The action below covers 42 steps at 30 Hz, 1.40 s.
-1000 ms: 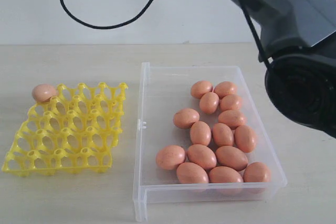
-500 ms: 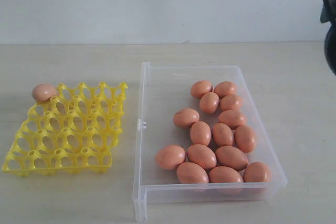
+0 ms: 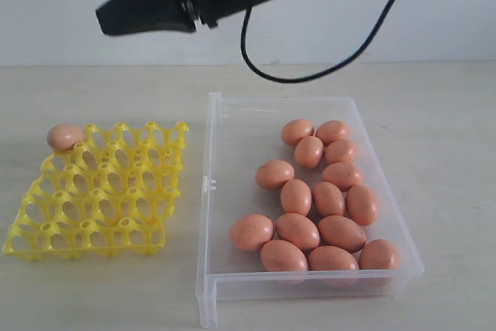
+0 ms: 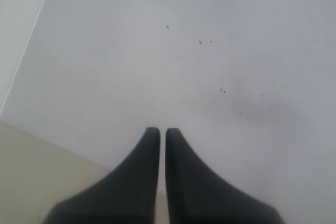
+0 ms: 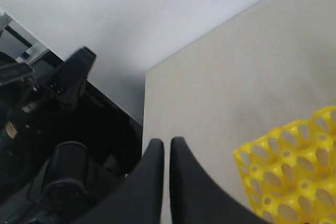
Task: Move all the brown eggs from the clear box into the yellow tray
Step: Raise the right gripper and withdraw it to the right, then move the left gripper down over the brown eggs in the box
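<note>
Exterior view: early in the transfer, one egg (image 3: 65,136) in the tray's (image 3: 101,208) far left corner, other eggs (image 3: 328,198) bunched on the box's (image 3: 234,153) right side; calls next for bringing the left gripper, shut and empty, over them and opening; right gripper shut, empty near the tray.

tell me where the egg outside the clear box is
In the exterior view the lone egg rests at the far left corner of the yellow tray, left of the clear box.

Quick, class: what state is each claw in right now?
Left claw: closed, holding nothing.
Right claw: closed, holding nothing.
</note>
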Motion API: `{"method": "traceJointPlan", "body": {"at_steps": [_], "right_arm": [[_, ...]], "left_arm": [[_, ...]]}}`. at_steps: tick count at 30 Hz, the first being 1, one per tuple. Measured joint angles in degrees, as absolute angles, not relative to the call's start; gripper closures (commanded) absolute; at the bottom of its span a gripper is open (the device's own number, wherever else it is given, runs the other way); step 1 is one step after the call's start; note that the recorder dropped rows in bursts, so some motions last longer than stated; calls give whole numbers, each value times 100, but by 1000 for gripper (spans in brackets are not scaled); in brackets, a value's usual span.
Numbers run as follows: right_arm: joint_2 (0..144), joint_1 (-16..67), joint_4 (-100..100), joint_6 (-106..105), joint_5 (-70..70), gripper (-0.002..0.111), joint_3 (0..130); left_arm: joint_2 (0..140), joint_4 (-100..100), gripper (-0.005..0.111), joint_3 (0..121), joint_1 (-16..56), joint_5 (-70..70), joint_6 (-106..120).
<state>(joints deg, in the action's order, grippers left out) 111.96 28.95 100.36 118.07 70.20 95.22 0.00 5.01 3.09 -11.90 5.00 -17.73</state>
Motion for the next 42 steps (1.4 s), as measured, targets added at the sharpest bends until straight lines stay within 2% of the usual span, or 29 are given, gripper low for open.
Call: {"method": "traceJointPlan", "body": {"at_steps": [10,13,20,24,29,33,37,42], "right_arm": [[10353,2376,10022,10205,6985,109,7719],[10023,2044,10022,9814,6985,109,7089],[9487,1234,10022,9333,6985,109,6145],[9324,1035,10022,9196,6964,109,5875],[9247,984,10022,9121,6964,109,5674],[9247,984,10022,9073,6964,109,5519],[9244,984,10022,8977,6964,109,5342],[9235,984,10022,8780,6964,109,5081]], "left_arm": [[354,918,103,1770,-1190,-1025,-1364],[788,2007,103,2152,-1190,-1444,-197],[2421,6569,103,2954,-1190,-3337,4522],[3626,7551,103,3467,-1190,-4496,5479],[5184,7578,103,4311,-1190,-5536,5678],[6256,7259,103,5010,-1112,-5672,5696],[7120,6641,103,5621,-636,-5508,5704],[7899,5253,103,6365,325,-5232,5704]]}}
